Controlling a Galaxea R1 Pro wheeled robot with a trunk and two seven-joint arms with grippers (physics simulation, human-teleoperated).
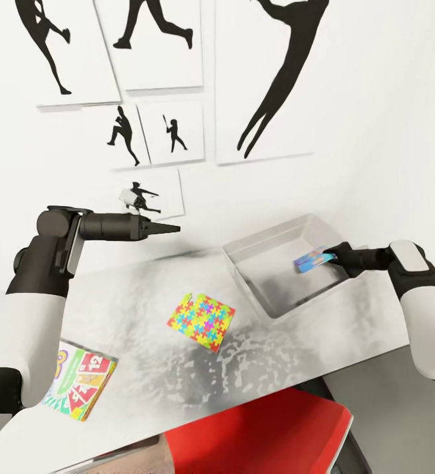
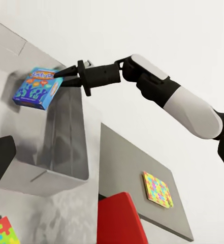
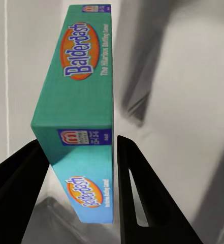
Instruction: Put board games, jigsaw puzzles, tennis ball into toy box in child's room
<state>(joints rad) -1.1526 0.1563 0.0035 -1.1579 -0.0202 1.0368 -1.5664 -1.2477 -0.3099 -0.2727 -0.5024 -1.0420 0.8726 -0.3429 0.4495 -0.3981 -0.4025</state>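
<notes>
there, the right hand (image 1: 334, 255) pinches the blue board game (image 1: 311, 259) above the toy box (image 1: 256, 271).

Toy box (image 1: 270, 289) interior bare; rim walls obstruct.

2 board games (image 1: 79, 384), 2 jigsaw puzzles (image 1: 201, 322).

The white-green-yellow board game (image 1: 79, 388) at seven o'clock is partly covered by the left arm; the red chair (image 1: 256, 434) is cropped at six o'clock.
</notes>
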